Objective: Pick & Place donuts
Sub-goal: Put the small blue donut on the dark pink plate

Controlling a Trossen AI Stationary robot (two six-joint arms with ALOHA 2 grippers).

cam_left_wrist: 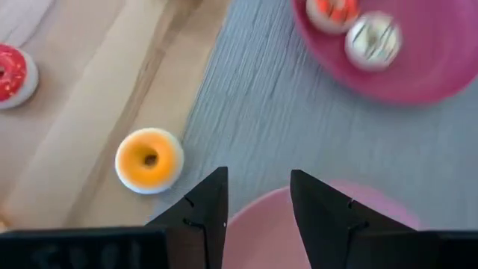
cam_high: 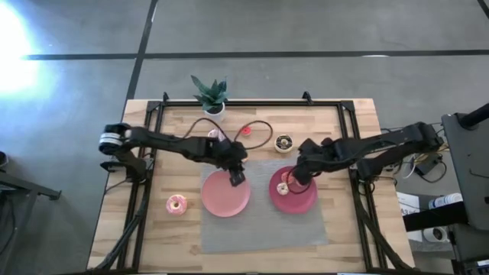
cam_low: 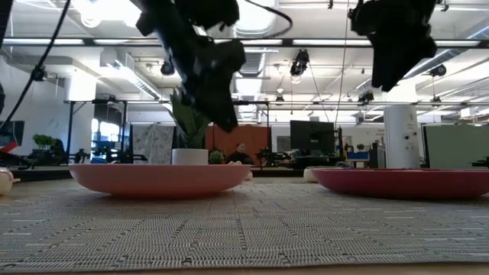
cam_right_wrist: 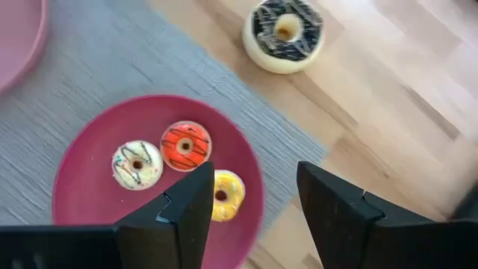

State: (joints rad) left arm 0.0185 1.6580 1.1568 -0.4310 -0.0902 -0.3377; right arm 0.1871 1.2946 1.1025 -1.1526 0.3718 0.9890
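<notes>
My left gripper [cam_left_wrist: 258, 187] hangs open and empty above the far edge of the light pink plate [cam_high: 225, 197]. An orange donut [cam_left_wrist: 149, 159] lies flat on the wood beside the mat, and a red donut [cam_left_wrist: 7, 75] lies farther off. My right gripper [cam_right_wrist: 254, 179] is open and empty above the darker pink plate [cam_right_wrist: 89, 194]. On that plate lie a white sprinkled donut [cam_right_wrist: 137, 164], a red-orange donut [cam_right_wrist: 185, 146] and a yellow donut [cam_right_wrist: 224, 196]. A chocolate donut [cam_right_wrist: 284, 30] rests on the wood beyond the plate. A pink donut [cam_high: 176, 204] lies left of the mat.
Both plates sit on a grey woven mat [cam_high: 260, 229]. A potted plant [cam_high: 211, 95] stands at the far edge, with a dark cable [cam_high: 256, 126] looping near it. A black frame [cam_high: 153, 114] runs along the table's sides. Bare mat lies toward the near edge.
</notes>
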